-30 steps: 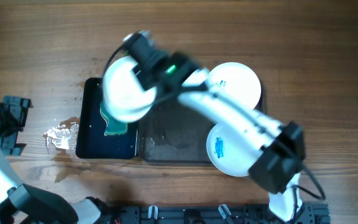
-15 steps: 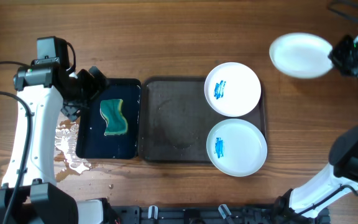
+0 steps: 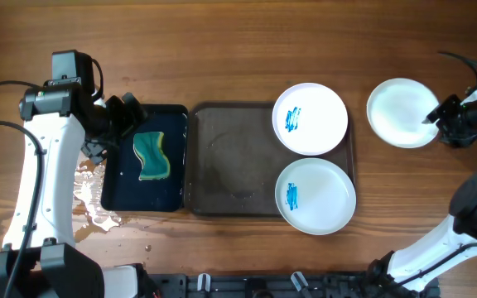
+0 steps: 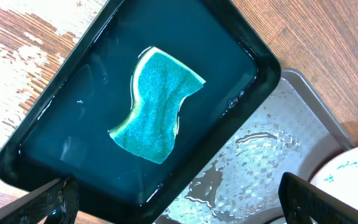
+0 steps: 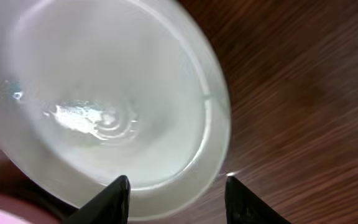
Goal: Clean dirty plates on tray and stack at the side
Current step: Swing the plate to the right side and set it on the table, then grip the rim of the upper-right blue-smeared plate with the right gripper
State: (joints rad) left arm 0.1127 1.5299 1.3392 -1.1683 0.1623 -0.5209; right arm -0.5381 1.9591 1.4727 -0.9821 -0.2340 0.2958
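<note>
Two white plates with blue smears (image 3: pixel 310 118) (image 3: pixel 315 196) lie on the right end of the dark grey tray (image 3: pixel 230 165). A third, clean white plate (image 3: pixel 400 112) lies on the wood to the right of the tray. My right gripper (image 3: pixel 436 122) is at its right rim. In the right wrist view the fingers (image 5: pixel 174 196) are spread apart around the plate's rim (image 5: pixel 92 93). My left gripper (image 3: pixel 127 116) is open and empty, above the top left of the black tray (image 3: pixel 118 190). A green sponge (image 3: pixel 150 156) lies in that tray, also in the left wrist view (image 4: pixel 157 106).
The black tray (image 4: pixel 61 143) holds water and stands against the grey tray's left side (image 4: pixel 272 155), which is wet. Water is spilled on the wood (image 3: pixel 85 178) left of the black tray. A smeared plate's edge (image 4: pixel 347 174) shows at the left wrist view's lower right.
The right arm carried the clean plate from over the black tray to the far right and brought it down onto the wood beside the grey tray. The left arm moved in over the black tray.
</note>
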